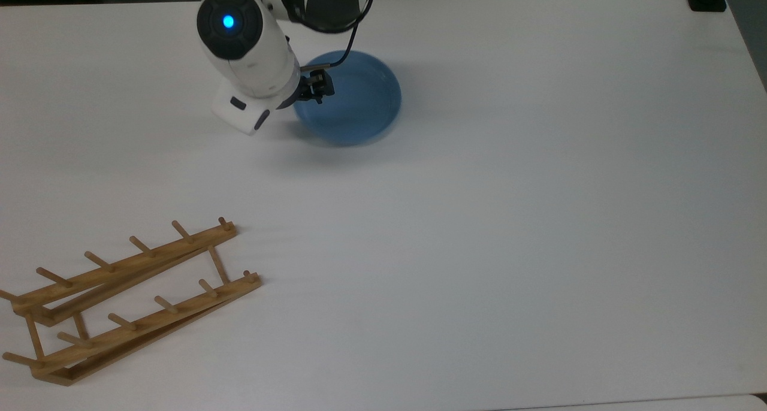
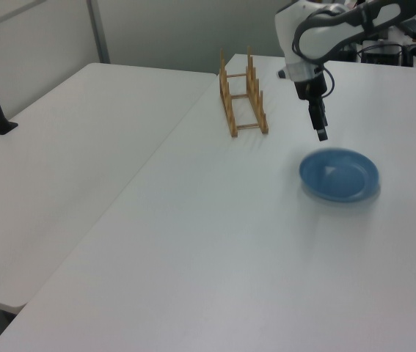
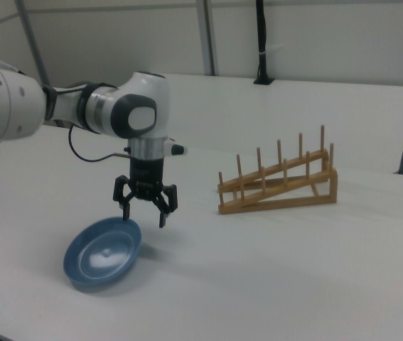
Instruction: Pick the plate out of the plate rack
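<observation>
Your end effector [image 3: 144,209] hangs with its fingers spread and holding nothing, just above the near rim of the plate [image 3: 102,253], which sits tilted on the desk [image 1: 509,219], well apart from the plate rack [image 3: 278,182].

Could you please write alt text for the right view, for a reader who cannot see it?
A white robot arm holds its open gripper just above the far rim of a blue plate lying on a white table, touching nothing. A wooden rack stands empty at the right view's right, well apart from the plate.
</observation>
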